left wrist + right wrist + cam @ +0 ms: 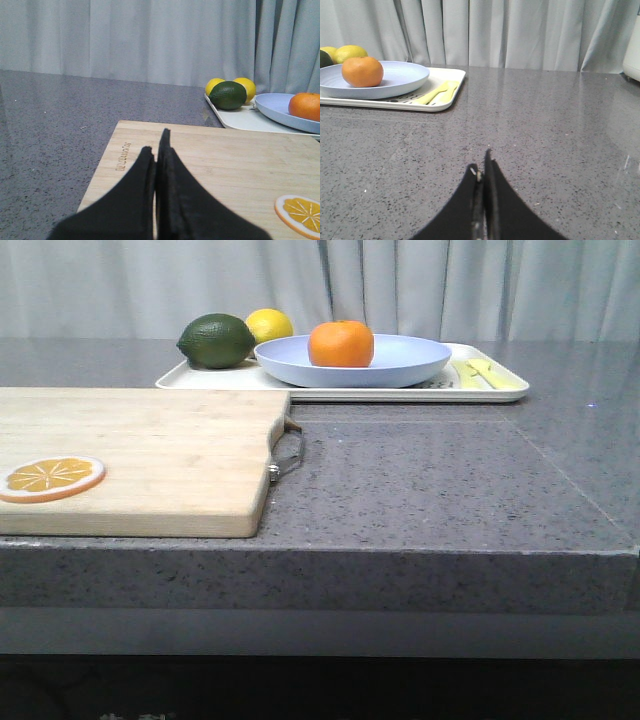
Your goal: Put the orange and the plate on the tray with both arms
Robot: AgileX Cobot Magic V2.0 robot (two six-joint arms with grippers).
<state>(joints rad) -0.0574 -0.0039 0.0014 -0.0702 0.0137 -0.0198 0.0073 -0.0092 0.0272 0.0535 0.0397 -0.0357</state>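
Note:
The orange (341, 344) sits on the pale lavender-blue plate (410, 364), and the plate rests on the cream-white tray (505, 392) at the back of the table. They also show in the left wrist view: orange (305, 106), plate (272, 106), tray (240, 119); and in the right wrist view: orange (362, 71), plate (402, 77), tray (451, 92). My left gripper (156, 145) is shut and empty above the wooden cutting board. My right gripper (481, 167) is shut and empty over bare countertop, well away from the tray. Neither gripper shows in the front view.
A wooden cutting board (150, 455) with a metal handle (289, 452) lies front left, an orange slice (52, 477) on it. A dark green avocado (216, 341) and a lemon (269, 326) sit at the tray's left end. Yellow-green cutlery (483, 374) lies at its right end.

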